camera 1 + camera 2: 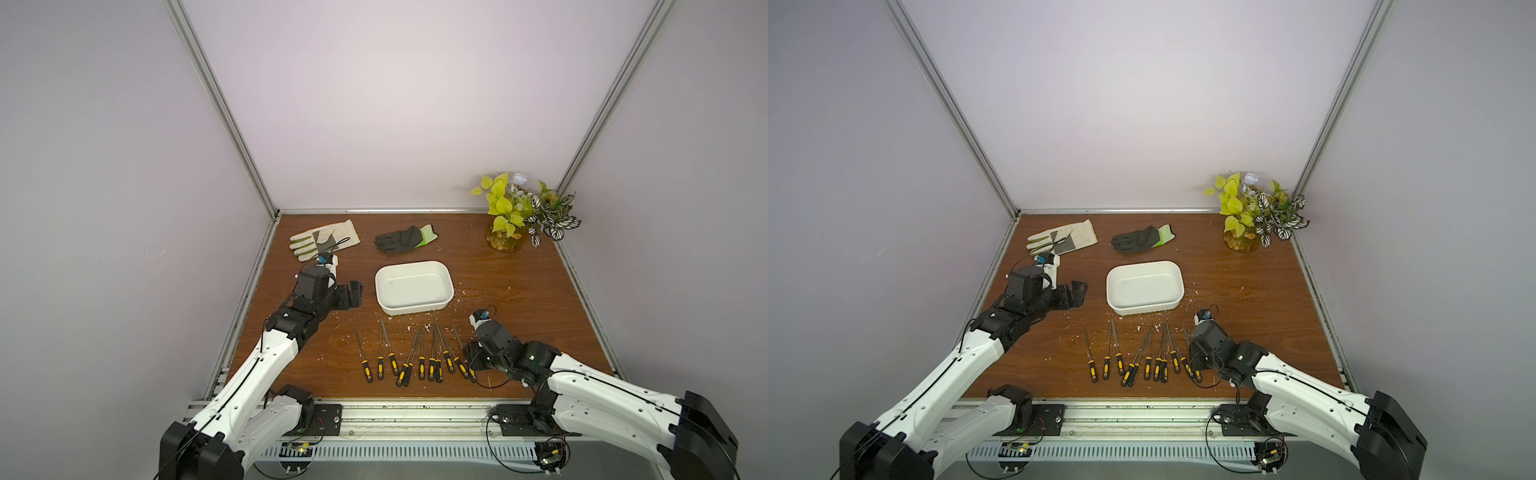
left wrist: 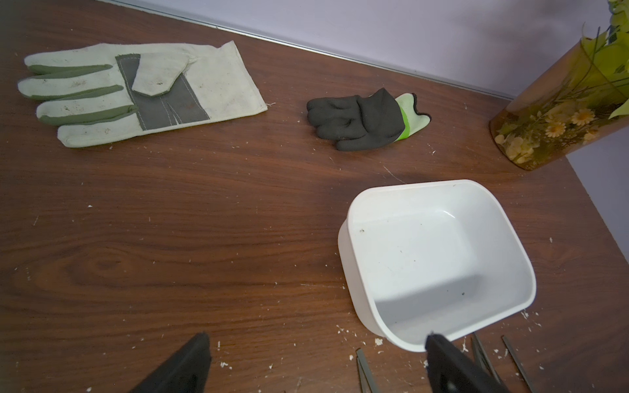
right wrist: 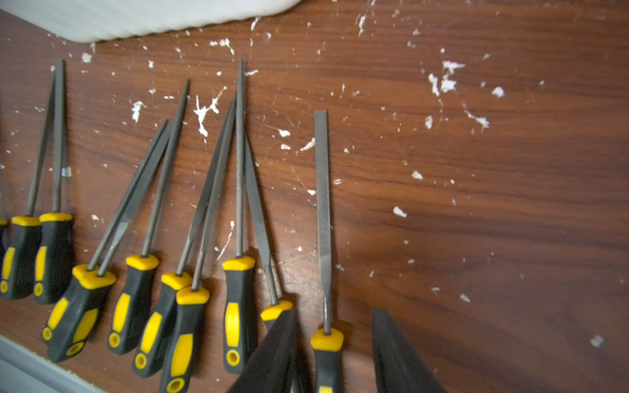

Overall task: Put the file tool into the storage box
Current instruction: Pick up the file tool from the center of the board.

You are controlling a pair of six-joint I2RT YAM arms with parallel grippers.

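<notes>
Several file tools (image 1: 420, 359) with black-and-yellow handles lie in a row near the table's front edge, their blades pointing toward the storage box (image 1: 411, 309). The box is a shallow white tub, empty, seen in both top views (image 1: 1144, 309) and in the left wrist view (image 2: 425, 255). My right gripper (image 3: 335, 335) is down at the row's right end. Its fingers straddle the handle of the rightmost flat file (image 3: 322, 204), with a gap showing on one side. My left gripper (image 2: 318, 336) hovers open and empty to the left of the box (image 1: 354, 293).
A white-and-grey work glove (image 1: 324, 243) and a black-and-green glove (image 1: 405, 239) lie behind the box. A vase of artificial plants (image 1: 513, 224) stands at the back right. White shavings (image 3: 446, 81) litter the wood. Walls close in the back and both sides.
</notes>
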